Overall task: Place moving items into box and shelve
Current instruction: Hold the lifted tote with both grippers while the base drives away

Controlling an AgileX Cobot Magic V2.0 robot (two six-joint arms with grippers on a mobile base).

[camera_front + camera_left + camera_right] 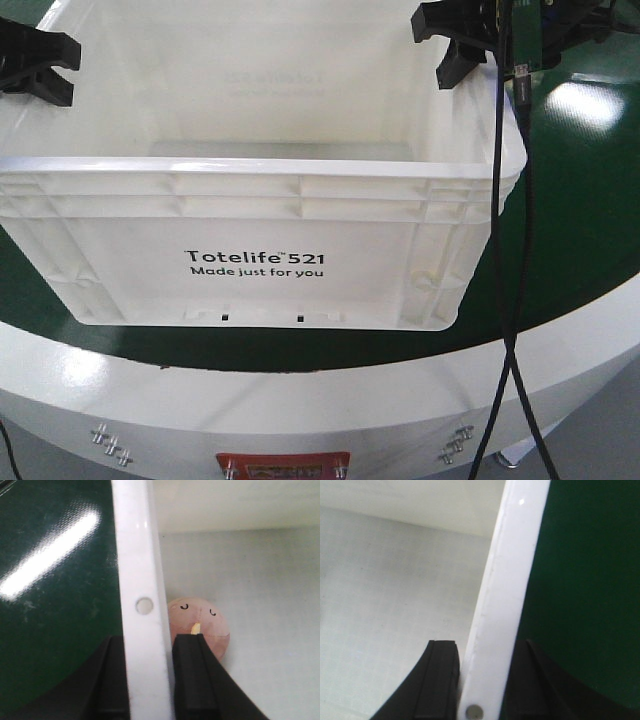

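A white Totelife box [260, 190] is held up above the green round table [585, 210]. My left gripper [40, 65] is at its left rim and my right gripper [455, 45] at its right rim. In the left wrist view the left gripper [149, 640] straddles the box's rim [140, 570], one finger outside and one inside, pressed against it. A round pink plush toy with a drawn face [210, 625] lies on the box floor just past the inner finger. In the right wrist view the right gripper [482, 645] clamps the right rim [505, 580] the same way.
A black cable [515, 250] hangs from the right arm down past the box's right end and over the table's front edge. The white side of the table has a red label.
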